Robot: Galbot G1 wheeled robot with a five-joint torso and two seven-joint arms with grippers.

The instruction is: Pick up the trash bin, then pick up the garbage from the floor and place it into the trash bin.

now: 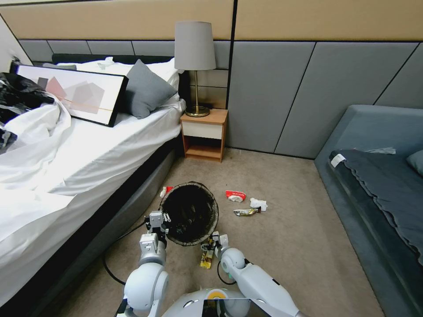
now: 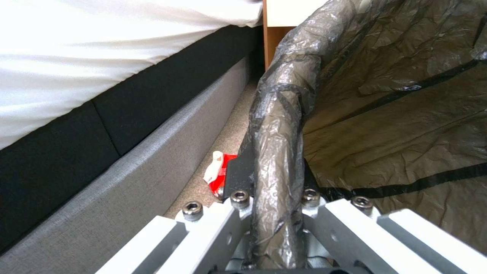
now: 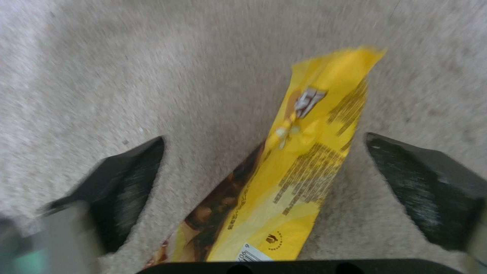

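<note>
Floor: beige carpet, bed left, nightstand [image 1: 205,134] at wall | my left hand [image 2: 274,213] clamps trash bin [image 1: 189,213] rim — bedside | right hand [image 3: 264,182] wide, straddling yellow wrapper [image 3: 304,160] | red packet [image 1: 235,196] farther out

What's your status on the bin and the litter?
Left gripper shut on trash bin rim. Right gripper open over yellow wrapper. Nothing in the way.
</note>
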